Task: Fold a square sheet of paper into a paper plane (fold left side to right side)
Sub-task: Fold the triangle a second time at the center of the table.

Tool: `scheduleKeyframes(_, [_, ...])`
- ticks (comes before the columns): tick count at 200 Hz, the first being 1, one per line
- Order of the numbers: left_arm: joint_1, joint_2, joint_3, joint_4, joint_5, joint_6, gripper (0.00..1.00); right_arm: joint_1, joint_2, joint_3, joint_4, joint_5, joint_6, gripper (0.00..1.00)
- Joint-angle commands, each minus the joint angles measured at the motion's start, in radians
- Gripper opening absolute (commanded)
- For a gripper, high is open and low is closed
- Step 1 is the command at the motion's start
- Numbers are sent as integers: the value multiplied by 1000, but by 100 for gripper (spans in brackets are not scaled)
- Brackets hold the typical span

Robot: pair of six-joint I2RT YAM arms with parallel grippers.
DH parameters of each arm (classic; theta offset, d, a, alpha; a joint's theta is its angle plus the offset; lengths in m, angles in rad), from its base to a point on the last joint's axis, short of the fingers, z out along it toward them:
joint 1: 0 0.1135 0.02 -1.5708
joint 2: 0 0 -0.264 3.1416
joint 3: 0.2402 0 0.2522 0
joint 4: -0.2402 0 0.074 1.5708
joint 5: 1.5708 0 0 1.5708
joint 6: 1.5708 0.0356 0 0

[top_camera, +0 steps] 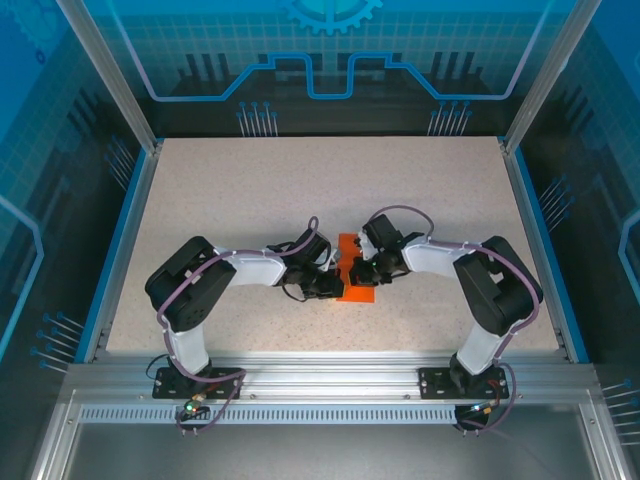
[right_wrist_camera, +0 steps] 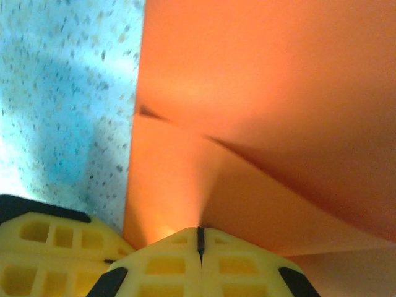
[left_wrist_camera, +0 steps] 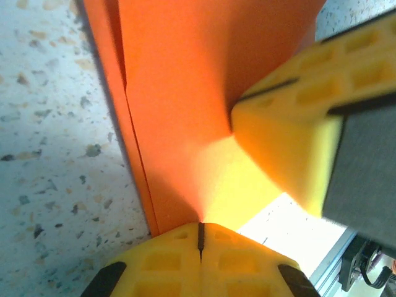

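Note:
The square sheet of paper (top_camera: 357, 293) is bright orange and lies part-folded at the table's middle, mostly covered by both grippers. My left gripper (top_camera: 335, 285) meets it from the left and my right gripper (top_camera: 358, 270) from the right. In the left wrist view the paper (left_wrist_camera: 179, 80) shows a layered left edge and rises in a ridge into the closed seam of the left gripper (left_wrist_camera: 200, 228). The right gripper's fingers (left_wrist_camera: 297, 124) rest on it close by. In the right wrist view the paper (right_wrist_camera: 260, 93) tents up into the shut right gripper (right_wrist_camera: 200, 232), with the left fingers (right_wrist_camera: 43, 244) beside it. The paper plane is still being folded.
The speckled beige table (top_camera: 250, 190) is bounded by blue side rails (top_camera: 122, 240) and an aluminium frame (top_camera: 320, 375) at the near edge, where both arm bases are bolted. The two wrists sit almost touching over the paper.

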Motion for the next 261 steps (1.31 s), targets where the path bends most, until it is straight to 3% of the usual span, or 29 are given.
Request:
scheduleKeyframes(1, [1, 36, -32, -62, -16, -19, 0, -36, -16, 23, -45, 32, -30, 0])
scheduleKeyframes(171, [1, 28, -31, -61, -15, -17, 0, -178, -2, 89, -168, 66, -122, 0])
scheduleKeyframes(225, [0, 19, -36, -51, -12, -17, 0, -114, -109, 81, -173, 23, -97, 0])
scheduleKeyframes(261, [-1, 16, -37, -45, -10, -17, 0, -51, -83, 37, -90, -59, -38, 0])
